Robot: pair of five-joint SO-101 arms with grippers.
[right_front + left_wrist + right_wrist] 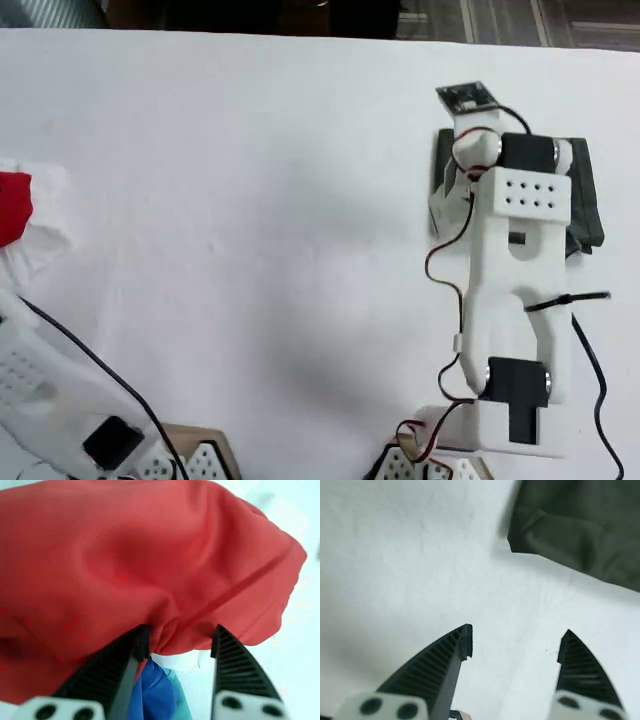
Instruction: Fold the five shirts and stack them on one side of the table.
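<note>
A red shirt lies bunched right in front of my left gripper, whose fingers stand open on either side of a hanging fold of its hem. Blue fabric and a teal piece lie under the red one. From above, the red shirt sits at the table's left edge on a white cloth. A dark folded shirt lies on the right side under the right arm. My right gripper hovers open over bare table beside the dark shirt.
The white table is wide and bare between the two arms. The left arm stands at the front left corner, with both arm bases along the front edge. Black and red cables trail beside each arm.
</note>
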